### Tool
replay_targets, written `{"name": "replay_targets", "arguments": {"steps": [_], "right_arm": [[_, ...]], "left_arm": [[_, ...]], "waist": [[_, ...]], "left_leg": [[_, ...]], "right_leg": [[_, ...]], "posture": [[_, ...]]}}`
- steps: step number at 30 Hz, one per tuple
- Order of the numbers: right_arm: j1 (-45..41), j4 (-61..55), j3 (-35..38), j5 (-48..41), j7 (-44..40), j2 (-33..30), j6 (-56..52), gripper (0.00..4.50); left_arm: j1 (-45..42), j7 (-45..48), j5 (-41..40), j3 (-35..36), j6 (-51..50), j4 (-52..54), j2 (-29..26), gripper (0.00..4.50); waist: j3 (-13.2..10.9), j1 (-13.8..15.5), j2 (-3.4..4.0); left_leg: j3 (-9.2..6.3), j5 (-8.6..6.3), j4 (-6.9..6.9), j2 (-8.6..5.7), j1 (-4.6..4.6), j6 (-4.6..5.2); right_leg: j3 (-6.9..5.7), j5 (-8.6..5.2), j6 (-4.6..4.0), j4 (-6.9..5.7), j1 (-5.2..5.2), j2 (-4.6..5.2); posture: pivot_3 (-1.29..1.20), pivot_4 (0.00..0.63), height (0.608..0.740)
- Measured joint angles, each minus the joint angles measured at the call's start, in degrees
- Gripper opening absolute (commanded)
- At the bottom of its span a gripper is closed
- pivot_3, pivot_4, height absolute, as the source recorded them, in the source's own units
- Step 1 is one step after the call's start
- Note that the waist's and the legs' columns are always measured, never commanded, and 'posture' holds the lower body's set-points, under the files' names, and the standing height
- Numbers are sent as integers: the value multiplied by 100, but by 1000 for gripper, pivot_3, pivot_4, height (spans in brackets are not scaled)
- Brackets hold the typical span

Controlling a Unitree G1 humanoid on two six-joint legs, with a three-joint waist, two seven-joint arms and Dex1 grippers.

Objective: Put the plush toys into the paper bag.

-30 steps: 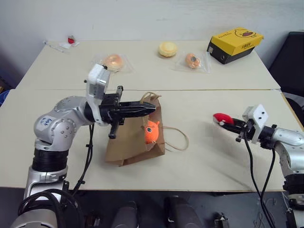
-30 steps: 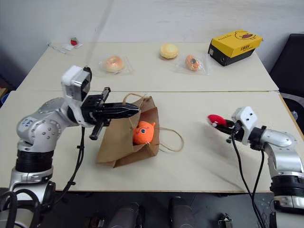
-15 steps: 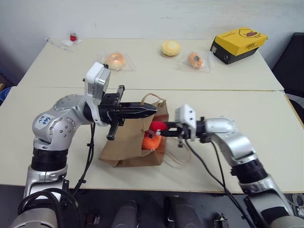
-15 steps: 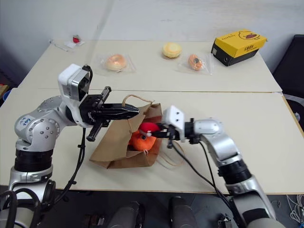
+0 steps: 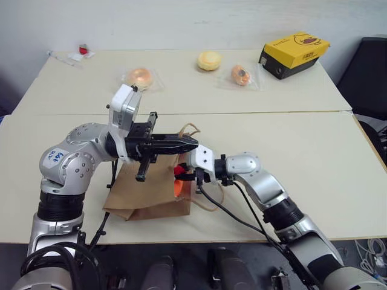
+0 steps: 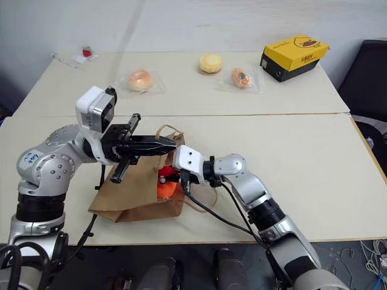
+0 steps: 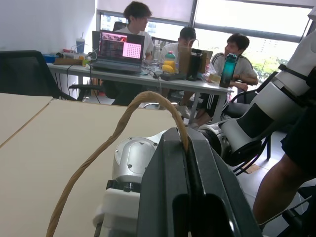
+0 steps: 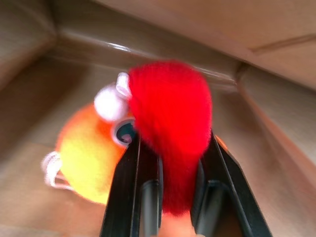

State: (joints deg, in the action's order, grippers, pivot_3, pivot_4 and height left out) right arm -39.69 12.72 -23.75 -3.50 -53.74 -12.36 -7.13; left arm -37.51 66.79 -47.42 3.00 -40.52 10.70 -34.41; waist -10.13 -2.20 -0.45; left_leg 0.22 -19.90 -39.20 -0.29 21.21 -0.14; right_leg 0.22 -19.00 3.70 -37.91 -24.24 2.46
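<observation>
The left claw [image 5: 192, 142] is pinching the paper bag [image 5: 142, 196] by its string handle, holding the mouth open rightward, while the right claw [image 8: 170, 197], inside that mouth, is gripping the red toy [image 8: 170, 128] just above the orange toy [image 8: 89, 163] lying within.

L gripper [image 7: 187, 148] fingers pressed together, pinching a tan string handle [image 7: 121, 131] that loops up and over the fingertips, then drops away toward the near edge. Just past the fingers: the R arm's white and silver wrist [image 7: 133, 160], w/ more of that arm [image 7: 261, 118] running off to one side. Beige tabletop [image 7: 59, 143] underneath. Background: three people seated at a desk [image 7: 148, 81] w/ an open laptop [image 7: 121, 49], bottles, a cup; big windows behind. Black chair [image 7: 29, 74] beside the table.
</observation>
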Motion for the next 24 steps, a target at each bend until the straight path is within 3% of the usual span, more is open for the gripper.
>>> {"name": "replay_targets", "arguments": {"steps": [2,8,14,18,24], "right_arm": [[-106,242,-8,200,176,101,216,243],[49,32,92,-107,-231,29,28,2280],[327,-615,476,-657,-831,-720,-454,4345],[459,-1320,857,-1359,-1082,-1030,-1338,4456],[1003,-1717,1352,-1765,-1550,-2102,-1664,4456]], "left_arm": [[58,0,51,-35,54,4,1,0],[307,-52,122,-54,156,13,-76,0],[502,-105,121,116,187,90,-272,0],[564,-123,111,142,187,233,-303,0],[683,-199,60,291,174,335,-453,0]], "waist": [[0,0,-1],[0,12,-1],[0,61,-2],[0,60,-1],[-1,69,-3]], "left_leg": [[1,1,0,0,0,-1],[0,0,0,0,8,0],[-2,-1,0,0,12,1],[-2,-1,0,0,12,2],[2,-4,3,0,13,7]], "right_leg": [[1,0,0,-3,-1,0],[1,0,0,-8,-2,1],[-1,0,0,-4,-3,2],[-1,0,0,-2,-4,2],[2,0,0,12,-4,3]], "posture": [[0,150,740],[0,150,740],[0,150,740],[0,150,740],[0,150,740]]}}
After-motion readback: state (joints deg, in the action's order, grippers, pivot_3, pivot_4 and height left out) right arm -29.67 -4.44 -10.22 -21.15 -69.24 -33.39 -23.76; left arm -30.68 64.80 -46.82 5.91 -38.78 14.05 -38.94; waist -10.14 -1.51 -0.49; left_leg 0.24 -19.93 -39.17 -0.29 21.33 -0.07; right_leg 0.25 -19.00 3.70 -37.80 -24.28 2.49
